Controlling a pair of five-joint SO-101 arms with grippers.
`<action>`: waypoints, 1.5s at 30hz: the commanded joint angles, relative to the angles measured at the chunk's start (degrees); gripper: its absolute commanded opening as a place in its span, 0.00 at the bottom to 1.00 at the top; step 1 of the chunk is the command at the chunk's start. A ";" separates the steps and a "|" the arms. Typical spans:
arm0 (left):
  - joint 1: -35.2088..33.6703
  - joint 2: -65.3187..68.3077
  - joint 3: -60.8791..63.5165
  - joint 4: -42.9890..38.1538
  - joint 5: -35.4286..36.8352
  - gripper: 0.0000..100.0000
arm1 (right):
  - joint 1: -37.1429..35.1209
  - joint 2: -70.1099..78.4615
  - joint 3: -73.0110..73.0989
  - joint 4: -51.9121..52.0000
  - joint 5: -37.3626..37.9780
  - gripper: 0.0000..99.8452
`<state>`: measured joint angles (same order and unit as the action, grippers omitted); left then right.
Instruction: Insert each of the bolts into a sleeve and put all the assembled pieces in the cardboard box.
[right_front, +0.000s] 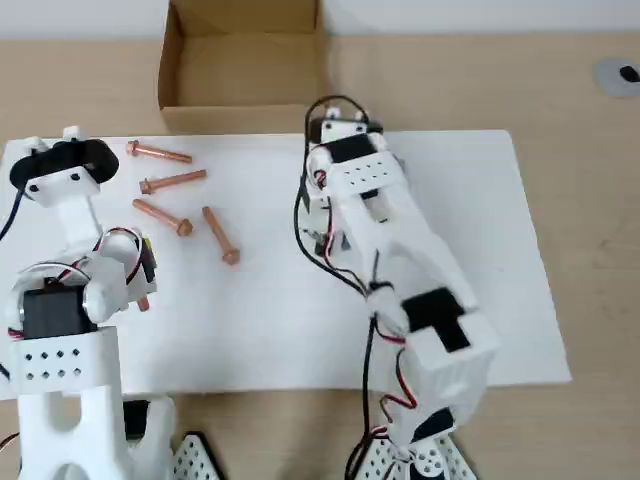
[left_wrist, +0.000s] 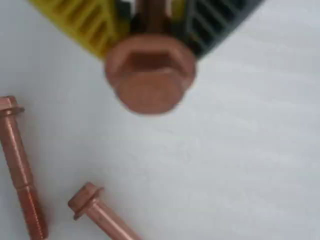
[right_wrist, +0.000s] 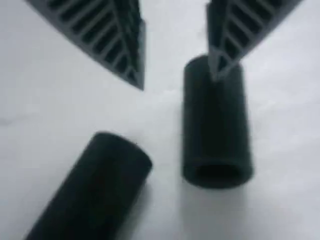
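A white sheet (right_front: 260, 320) covers the wooden surface (right_front: 600, 200); the cardboard box (right_front: 240, 118) sits at its far edge. The left jaws clench one bolt (left_wrist: 150, 75), loose bolts (right_front: 175, 181) lying nearby. The right jaws hang released above two sleeves (right_wrist: 215, 130).

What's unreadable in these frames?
- High view: right arm covers the sleeves; cardboard box far side cut by the edge.
- Left wrist view: held bolt, shank hidden behind its own head.
- Right wrist view: one sleeve cut by the edge.
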<state>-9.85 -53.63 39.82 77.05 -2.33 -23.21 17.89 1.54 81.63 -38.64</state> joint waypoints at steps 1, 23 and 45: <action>-0.70 -1.01 -3.43 -0.88 0.35 0.00 | -0.75 0.57 -2.07 -0.62 -0.70 0.12; -0.97 -1.01 -3.25 -0.88 0.35 0.00 | -3.74 1.10 -6.29 0.09 -14.33 0.12; -1.05 -1.01 -3.52 -0.88 0.35 0.00 | -0.84 9.45 -8.92 1.49 -10.29 0.12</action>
<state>-9.85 -53.63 39.82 77.05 -2.33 -25.41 28.09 -5.32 82.33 -49.71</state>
